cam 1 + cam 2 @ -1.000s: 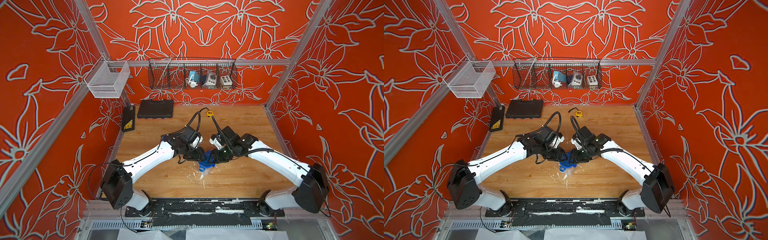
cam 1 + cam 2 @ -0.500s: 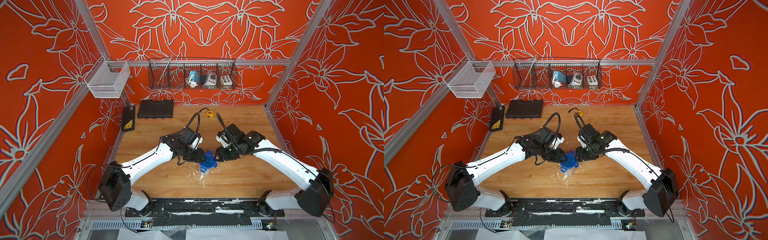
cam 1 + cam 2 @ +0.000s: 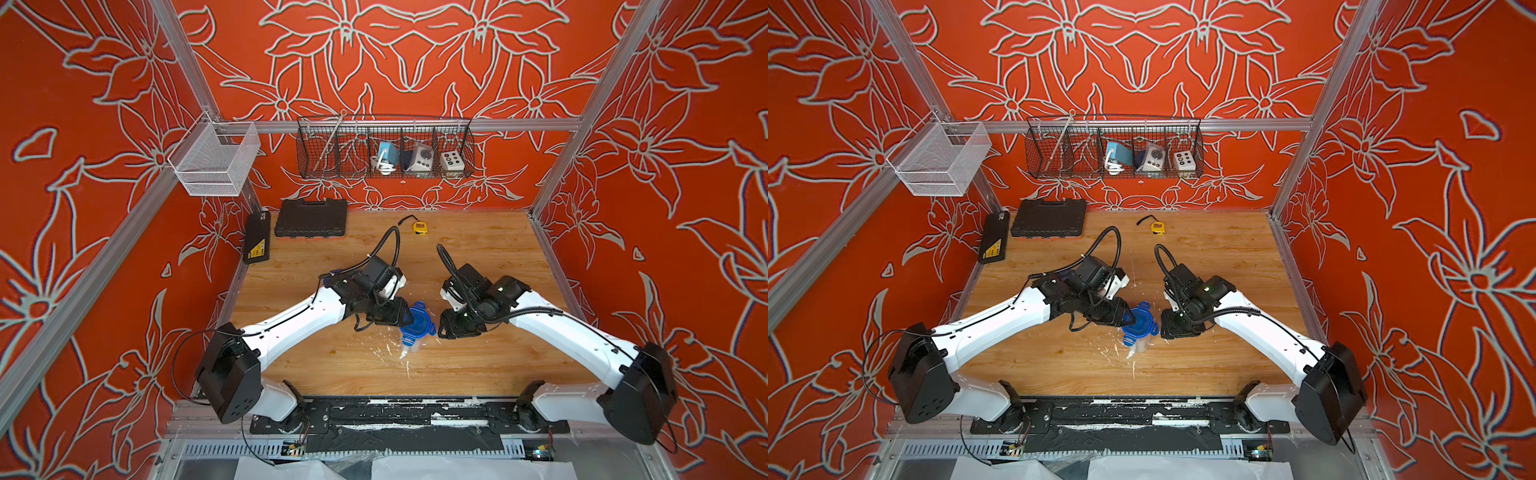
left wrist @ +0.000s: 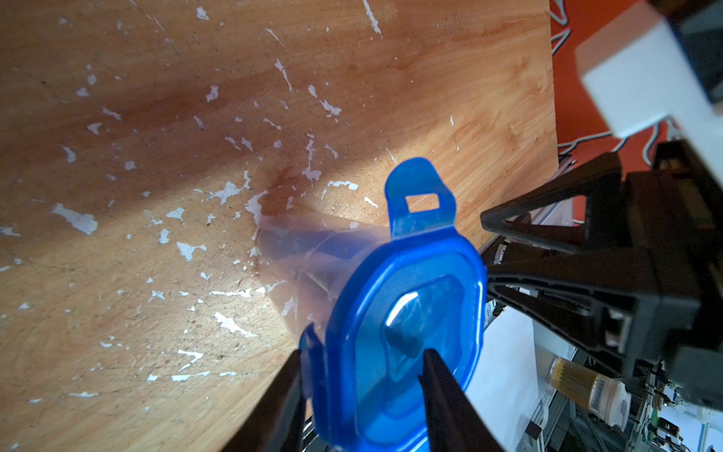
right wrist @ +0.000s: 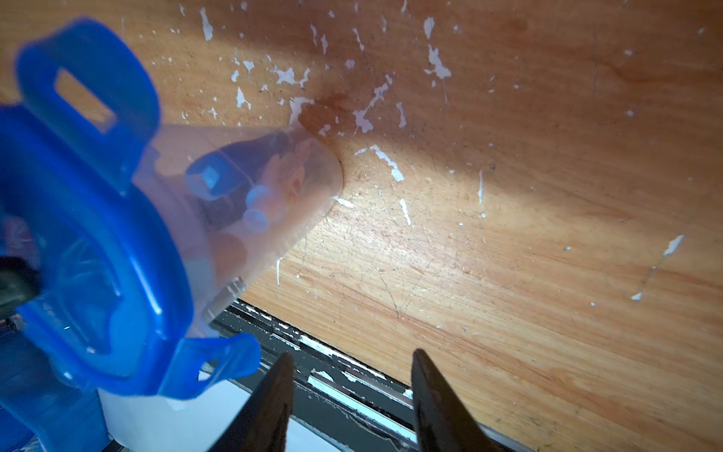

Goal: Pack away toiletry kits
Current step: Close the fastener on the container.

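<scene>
A clear tub with a blue clip lid (image 3: 417, 323) (image 3: 1139, 323) stands upright at the middle of the wooden table (image 3: 478, 257). My left gripper (image 3: 405, 319) (image 3: 1128, 320) reaches it from the left. In the left wrist view that gripper (image 4: 364, 371) is part open around the lid's (image 4: 410, 297) near edge, one finger outside the folded tab, one over the lid top. My right gripper (image 3: 441, 330) (image 5: 350, 368) hangs open just right of the tub, with nothing between its fingers. Blue items (image 5: 211, 176) show through the tub wall. One tab (image 4: 420, 195) sticks up unclipped.
Two black tool cases (image 3: 311, 218) (image 3: 256, 237) lie at the back left. A yellow tape measure (image 3: 419, 227) lies at the back middle. A black wire basket (image 3: 384, 147) and a white mesh basket (image 3: 214, 160) hang on the walls. Paint flecks mark the wood.
My right gripper has drawn back to the right, off the tub's lid. The left gripper stays at the lid's left edge and the tub has not shifted.
</scene>
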Controlling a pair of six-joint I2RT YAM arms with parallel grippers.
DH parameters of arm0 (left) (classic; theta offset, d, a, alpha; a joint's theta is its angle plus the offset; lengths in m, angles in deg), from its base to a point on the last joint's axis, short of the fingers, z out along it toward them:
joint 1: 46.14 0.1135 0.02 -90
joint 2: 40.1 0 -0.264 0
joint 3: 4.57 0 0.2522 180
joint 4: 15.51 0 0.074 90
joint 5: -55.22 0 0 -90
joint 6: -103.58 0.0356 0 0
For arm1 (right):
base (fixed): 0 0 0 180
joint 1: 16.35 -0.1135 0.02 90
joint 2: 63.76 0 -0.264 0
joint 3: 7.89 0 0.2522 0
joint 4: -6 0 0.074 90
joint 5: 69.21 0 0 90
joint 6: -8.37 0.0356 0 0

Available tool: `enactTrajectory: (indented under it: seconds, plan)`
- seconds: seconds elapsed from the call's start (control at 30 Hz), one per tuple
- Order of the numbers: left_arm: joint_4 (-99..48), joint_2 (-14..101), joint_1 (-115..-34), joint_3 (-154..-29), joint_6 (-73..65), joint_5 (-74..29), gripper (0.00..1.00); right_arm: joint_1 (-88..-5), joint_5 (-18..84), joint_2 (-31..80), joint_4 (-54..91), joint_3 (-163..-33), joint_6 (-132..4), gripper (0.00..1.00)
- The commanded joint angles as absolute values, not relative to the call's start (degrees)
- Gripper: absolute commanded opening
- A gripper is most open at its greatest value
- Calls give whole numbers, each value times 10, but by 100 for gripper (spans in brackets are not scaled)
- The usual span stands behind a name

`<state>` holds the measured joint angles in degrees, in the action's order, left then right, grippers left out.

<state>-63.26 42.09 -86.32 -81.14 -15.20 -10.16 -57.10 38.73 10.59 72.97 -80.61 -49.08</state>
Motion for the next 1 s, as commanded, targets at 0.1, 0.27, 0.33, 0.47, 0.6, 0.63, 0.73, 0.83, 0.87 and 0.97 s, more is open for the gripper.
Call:
enactTrajectory:
  seconds: [0.1,0.27,0.33,0.47,0.6,0.63,0.73,0.83,0.87,0.97]
  plan:
    - [-679,431,-871,-790,-152,-110,44,-569,396,101,692,-797,-474,49]
    - [-676,432,-871,-787,-153,-107,44,-569,410,99,676,-786,-470,49]
    - [-675,432,-871,-785,-154,-104,44,-569,418,105,668,-784,-468,48]
    - [-672,434,-871,-785,-155,-100,43,-569,424,106,658,-784,-468,49]
    - [-671,434,-871,-784,-157,-97,43,-569,438,105,636,-781,-465,49]
    - [-671,434,-871,-784,-157,-96,43,-569,443,104,628,-778,-462,48]
    - [-670,434,-871,-782,-159,-96,43,-570,460,102,606,-768,-455,48]
    - [-668,434,-871,-778,-162,-94,43,-570,468,101,597,-761,-452,48]
    - [-666,433,-871,-776,-164,-92,42,-570,470,100,592,-758,-449,48]
    - [-659,433,-871,-770,-169,-84,42,-570,476,100,575,-754,-441,48]
